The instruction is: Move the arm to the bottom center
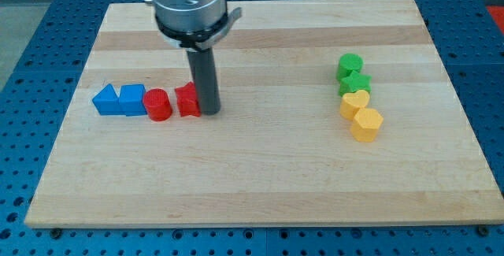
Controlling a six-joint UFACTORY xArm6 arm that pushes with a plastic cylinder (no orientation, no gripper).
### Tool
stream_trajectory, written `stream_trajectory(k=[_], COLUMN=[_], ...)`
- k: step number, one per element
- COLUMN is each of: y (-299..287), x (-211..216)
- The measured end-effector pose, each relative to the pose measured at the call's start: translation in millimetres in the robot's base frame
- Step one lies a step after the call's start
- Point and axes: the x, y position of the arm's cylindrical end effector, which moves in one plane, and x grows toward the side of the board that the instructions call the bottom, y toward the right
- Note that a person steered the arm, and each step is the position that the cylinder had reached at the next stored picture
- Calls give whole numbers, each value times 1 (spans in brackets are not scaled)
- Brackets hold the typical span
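- The arm carried no claw at all, only a dark rod, so there was nothing to call released, clenched or grasping; my tip (209,112) rested on the bench (260,185), pressed right against the right side of a red block (187,100) whose shape I could not make out behind the rod.
- Taking that red block as the landmark: a red cylinder (157,105) stood just to its left, then a blue block (132,98) and a blue triangle block (105,100), all in one touching row.
- Far to the right of the red block sat a separate stack-like column: a green cylinder (350,66), a green star (354,83), a yellow heart (354,104) and a yellow block (366,124).
- The goal spot, the bottom middle of the bench, lay below and a little right of the red block, with bare wood between.
- The risk I judged most likely: any leftward drift at the start would have shoved the red block into its neighbours and disturbed the row.
- A wide swing rightward seemed the lesser danger, since the yellow pieces stood well apart from a straight path down.
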Motion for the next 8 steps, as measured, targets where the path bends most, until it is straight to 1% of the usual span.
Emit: stream_trajectory(k=[1, 2, 3, 4, 7, 8], y=[-5, -5, -29, -54, -59, -76], x=[2, 27, 32, 32, 17, 25])
